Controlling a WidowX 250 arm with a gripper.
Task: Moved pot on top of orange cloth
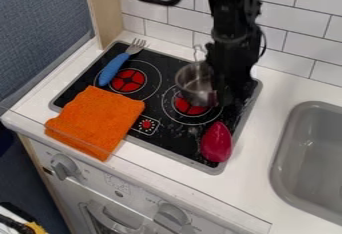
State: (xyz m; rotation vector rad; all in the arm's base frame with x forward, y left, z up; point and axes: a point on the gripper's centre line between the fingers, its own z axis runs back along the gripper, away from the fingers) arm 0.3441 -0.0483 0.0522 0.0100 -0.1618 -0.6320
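A small metal pot (194,84) is seen at the rear of the right-hand burner (191,109) on a toy stove (155,106), with the black gripper (226,95) set against its right side. Whether the pot is grasped or merely met there cannot be told, as the contact is lost in the dark of the arm (230,38); nor can it be made out whether the base is fully resting. By its thin, shiny wall the pot is judged light and stiff — not easily broken, but apt to slip or swivel if pinched off-centre. The near rim or upper wall would be best taken, squarely and firmly, with the mouth kept level; what appears to be a slim wire handle (198,53) behind is thought too flimsy to be trusted. The orange cloth (97,120), spread at the front left, is expected to be soft — easily rucked if the pot is dragged rather than lowered.
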